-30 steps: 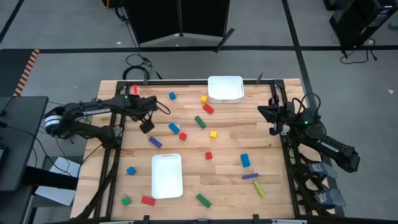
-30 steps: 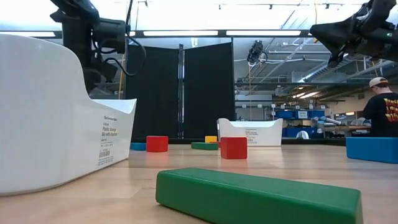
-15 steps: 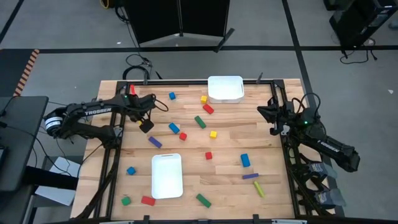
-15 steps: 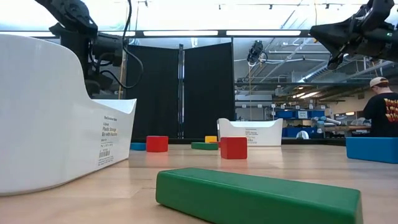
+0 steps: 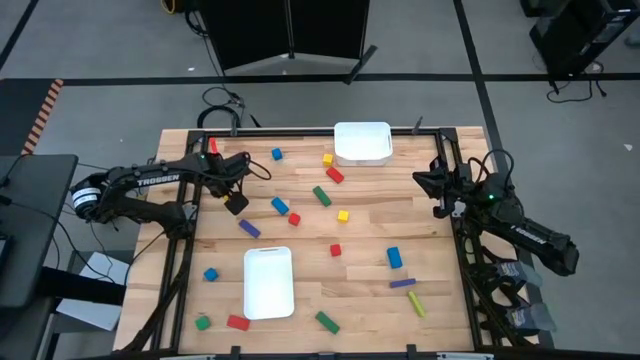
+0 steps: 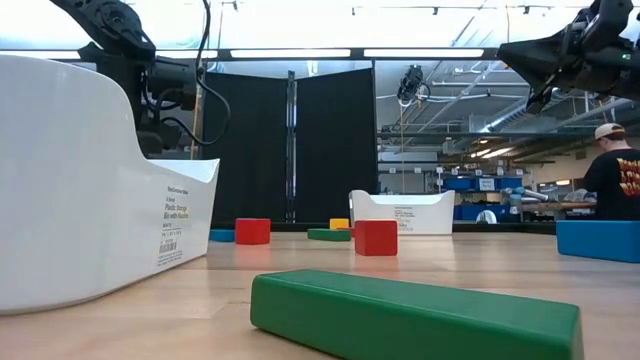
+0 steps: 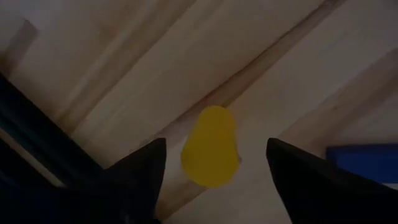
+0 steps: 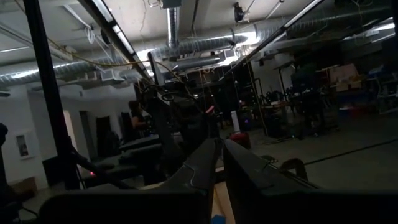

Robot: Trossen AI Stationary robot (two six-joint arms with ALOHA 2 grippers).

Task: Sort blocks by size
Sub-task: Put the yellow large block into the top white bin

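Left end effector (image 7: 214,180) over a small yellow block (image 7: 211,147)
Fingers spread either side of it near the counter's (image 5: 420,225) far-left corner; right end effector (image 5: 437,190) pressed together, raised at the right edge.

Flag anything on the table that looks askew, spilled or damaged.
Nothing looks damaged or spilled. The blocks lie scattered at mixed angles across the table, as unsorted pieces would. Both white trays sit flat and appear empty. The left gripper hovers over the boards, jaws apart.

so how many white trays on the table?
2. One tray at the far edge near the middle, one tray near the front edge, left of centre. None seem hidden.
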